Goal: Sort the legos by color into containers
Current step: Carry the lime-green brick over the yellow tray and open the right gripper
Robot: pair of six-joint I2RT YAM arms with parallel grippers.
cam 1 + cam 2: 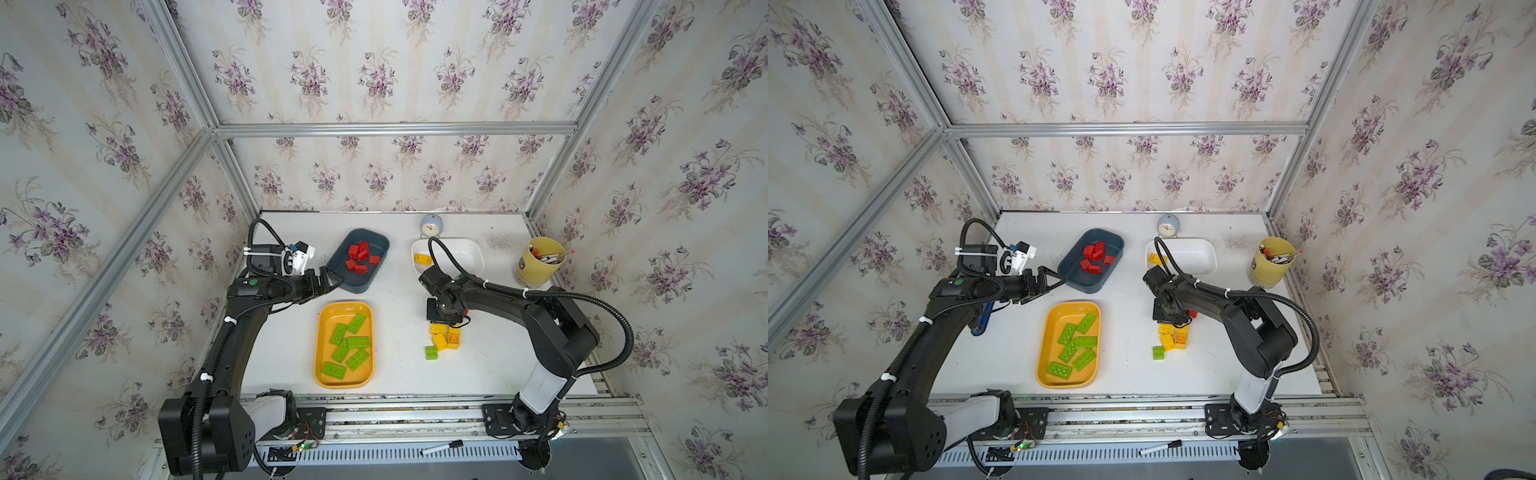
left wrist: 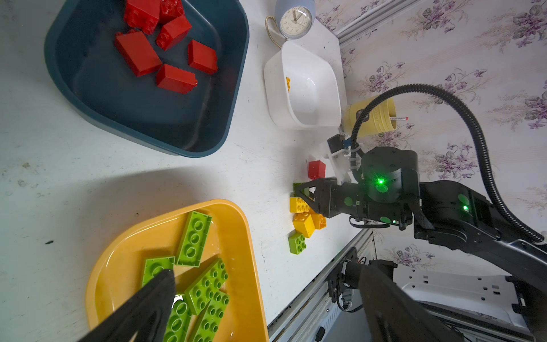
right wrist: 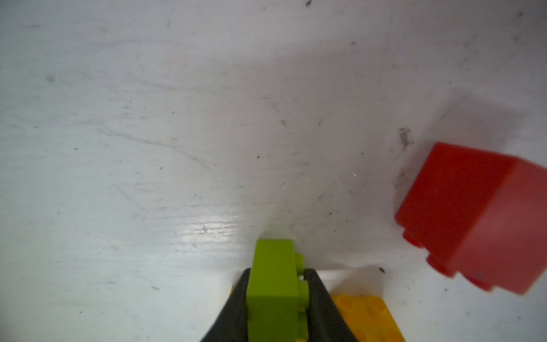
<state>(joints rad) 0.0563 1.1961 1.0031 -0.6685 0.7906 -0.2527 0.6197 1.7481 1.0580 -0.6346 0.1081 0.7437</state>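
Left gripper point(image 1: 332, 279): spread wide and empty, at the near corner of the blue-grey tray point(image 1: 357, 284), which holds red bricks.
Yellow-orange tray point(image 1: 326, 320): flat green bricks inside.
Right gripper point(image 3: 278, 272): clamped on a small green brick point(image 3: 272, 296) at table level, studs against one finger, beside the yellow bricks point(image 1: 446, 336).
Handling: likely light, rigid, slick plastic. Flat opposing walls offer the surest hold, and studs may let it pivot.
Red brick point(image 3: 473, 219): loose nearby.
White tray point(image 1: 465, 249): one yellow brick.

The left arm point(image 1: 243, 332) and right arm point(image 1: 552, 328) are matte black with white base links point(image 1: 542, 384). Ribbed black hoses point(image 2: 482, 145), white-tied, loop along them.
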